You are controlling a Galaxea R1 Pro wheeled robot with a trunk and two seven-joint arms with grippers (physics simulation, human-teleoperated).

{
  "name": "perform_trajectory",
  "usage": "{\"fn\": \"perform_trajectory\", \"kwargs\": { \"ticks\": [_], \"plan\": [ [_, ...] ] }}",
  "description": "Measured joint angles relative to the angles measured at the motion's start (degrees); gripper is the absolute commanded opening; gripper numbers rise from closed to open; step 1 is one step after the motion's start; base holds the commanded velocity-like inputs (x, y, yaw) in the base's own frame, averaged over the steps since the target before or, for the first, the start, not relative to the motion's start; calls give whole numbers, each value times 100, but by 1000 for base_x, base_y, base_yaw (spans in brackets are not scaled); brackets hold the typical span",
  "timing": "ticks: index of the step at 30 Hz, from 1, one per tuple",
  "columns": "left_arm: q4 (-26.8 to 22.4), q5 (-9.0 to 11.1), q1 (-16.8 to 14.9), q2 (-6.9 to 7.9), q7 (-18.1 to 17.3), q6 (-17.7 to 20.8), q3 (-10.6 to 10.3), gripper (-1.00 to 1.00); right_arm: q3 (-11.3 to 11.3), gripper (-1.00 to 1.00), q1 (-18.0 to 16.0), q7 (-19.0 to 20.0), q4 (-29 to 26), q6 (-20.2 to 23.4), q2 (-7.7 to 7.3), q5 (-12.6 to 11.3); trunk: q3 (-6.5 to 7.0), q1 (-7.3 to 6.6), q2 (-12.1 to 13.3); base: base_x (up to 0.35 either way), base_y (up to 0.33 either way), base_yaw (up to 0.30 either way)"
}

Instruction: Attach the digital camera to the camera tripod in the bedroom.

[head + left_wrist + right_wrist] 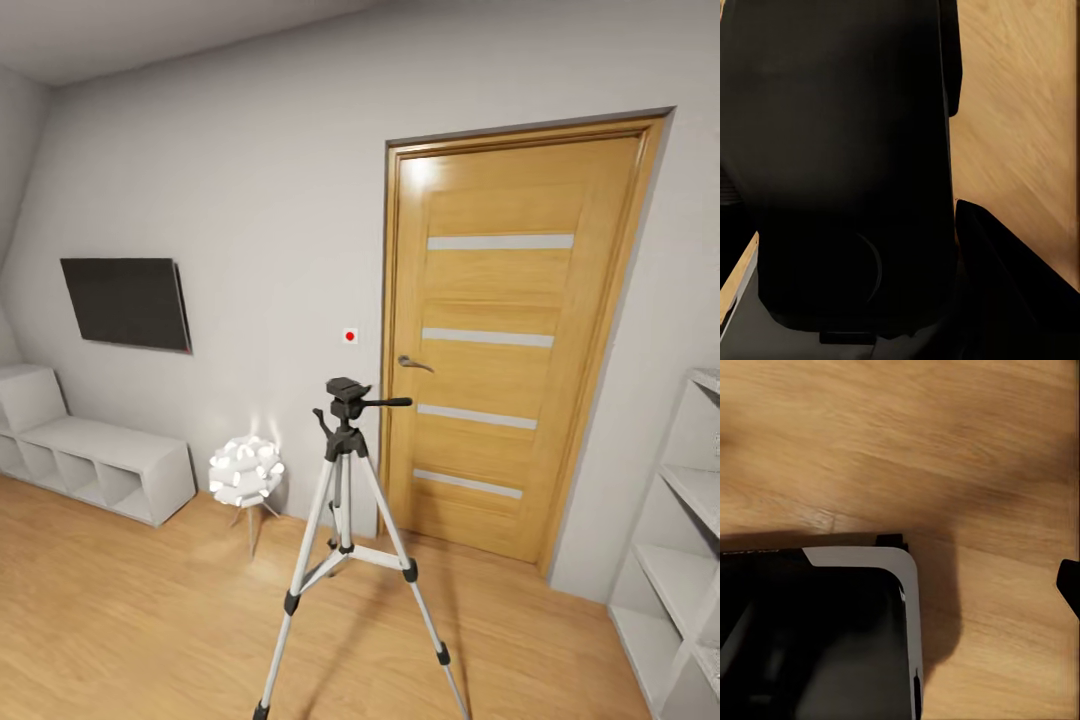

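The camera tripod (344,470) stands on the light wood floor (130,610) of the bedroom, in front of a wooden door (500,340) in the head view. Its three silver legs spread down to the picture's lower edge. Its black head (347,388) is bare on top, and the pan handle (390,403) points right. The digital camera is in the robot's left gripper. In the left wrist view large black shapes (847,165) block most of the picture, with wood floor (1020,112) beside them. The right wrist view looks down on wood floor (907,442) and a black, grey-edged part of the robot (832,637).
A low white cubby shelf (100,455) runs along the left wall under a dark wall screen (127,302). A white ball-shaped lamp (245,470) stands left of the tripod. White open shelving (680,540) stands at the right edge.
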Motion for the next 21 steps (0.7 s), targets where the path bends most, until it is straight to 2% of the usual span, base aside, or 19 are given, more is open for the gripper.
{"fn": "perform_trajectory", "kwargs": {
  "ticks": [15, 21],
  "plan": [
    [0, 8, 0, 8, 1, 7, 8, -100, 2, 100, 0, 0, 0, 14, 18, 1, 0, 0, 0, 0, -279, 1],
    [-2, 10, 1, 11, 0, 0, 9, -100, 1, 100, -1, -12, 0, 19, 38, 1, 0, -1, 0, 30, -279, 154]
  ]
}}
